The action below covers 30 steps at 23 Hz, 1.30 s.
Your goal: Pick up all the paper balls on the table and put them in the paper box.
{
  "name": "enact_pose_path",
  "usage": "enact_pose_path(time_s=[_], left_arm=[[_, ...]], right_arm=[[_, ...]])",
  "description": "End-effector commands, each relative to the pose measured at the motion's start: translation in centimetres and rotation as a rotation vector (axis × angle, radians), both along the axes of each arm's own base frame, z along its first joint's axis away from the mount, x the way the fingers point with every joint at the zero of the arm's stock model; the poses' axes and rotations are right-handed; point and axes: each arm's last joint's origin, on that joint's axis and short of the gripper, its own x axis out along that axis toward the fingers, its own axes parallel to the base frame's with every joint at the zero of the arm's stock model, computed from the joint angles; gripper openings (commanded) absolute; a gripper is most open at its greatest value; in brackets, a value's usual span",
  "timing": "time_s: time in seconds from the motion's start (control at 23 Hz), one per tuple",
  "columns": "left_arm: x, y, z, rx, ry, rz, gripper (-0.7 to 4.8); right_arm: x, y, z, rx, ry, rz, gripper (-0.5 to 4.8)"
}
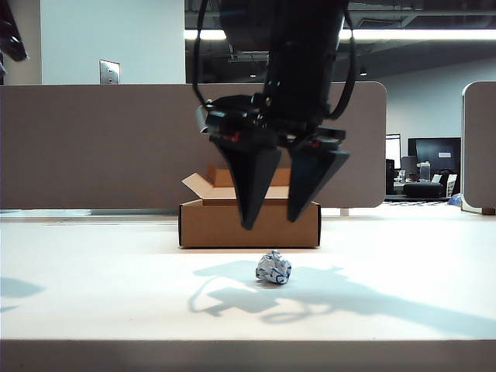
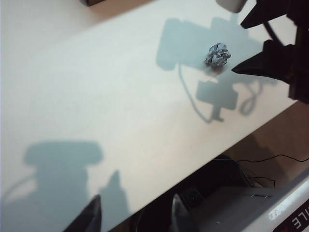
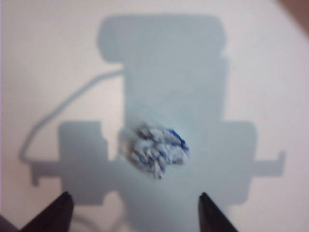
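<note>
**One ball under the right gripper**

Exterior view: the right gripper [image 1: 271, 221] hangs over the table [image 1: 403, 279], pointing down, jaws spread with clear air between the two dark fingers [image 1: 252, 186]. A paper ball [image 1: 273, 267] lies on the table just below the fingertips, apart from them. The box [image 1: 249, 223] stands behind the gripper, flaps up; its inside is hidden from here. The left gripper cannot be made out in this view.

Left wrist view: the left gripper [image 2: 133, 215] shows only as two dark tips, held apart with nothing between them, over the table's [image 2: 96, 96] near edge. The ball [image 2: 218, 54] lies well away from it, just beside the right gripper's [image 2: 241, 46] spread tips, which do not touch it.

Right wrist view: the right gripper's [image 3: 135, 210] two tips stand wide apart, empty. The ball [image 3: 157, 149], white with blue marks, sits on the table [image 3: 48, 58] ahead of the gap between them, untouched, in the gripper's shadow.
</note>
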Motion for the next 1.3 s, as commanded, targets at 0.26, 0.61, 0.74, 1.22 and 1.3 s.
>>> enact_pose_path(time_s=[0.26, 0.61, 0.74, 1.22, 1.3], left_arm=[[-1.3, 0.5, 0.4, 0.001, -0.001, 0.005, 1.79], [-1.5, 0.5, 0.3, 0.005, 0.012, 0.005, 1.79], [-1.5, 0.5, 0.3, 0.007, 0.018, 0.005, 1.79], [-1.5, 0.5, 0.3, 0.008, 0.018, 0.005, 1.79], [-1.5, 0.5, 0.3, 0.008, 0.018, 0.005, 1.79]], right_arm=[[0.2, 0.5, -1.7, -0.001, -0.048, -0.002, 3.51], [1.1, 0.9, -4.4, -0.048, -0.008, -0.019, 3.36], [1.3, 0.7, -4.5, -0.046, -0.008, -0.033, 2.98], [2.3, -0.5, -4.5, -0.002, 0.036, -0.083, 1.79], [2.3, -0.6, -4.5, -0.003, 0.035, -0.084, 1.40]])
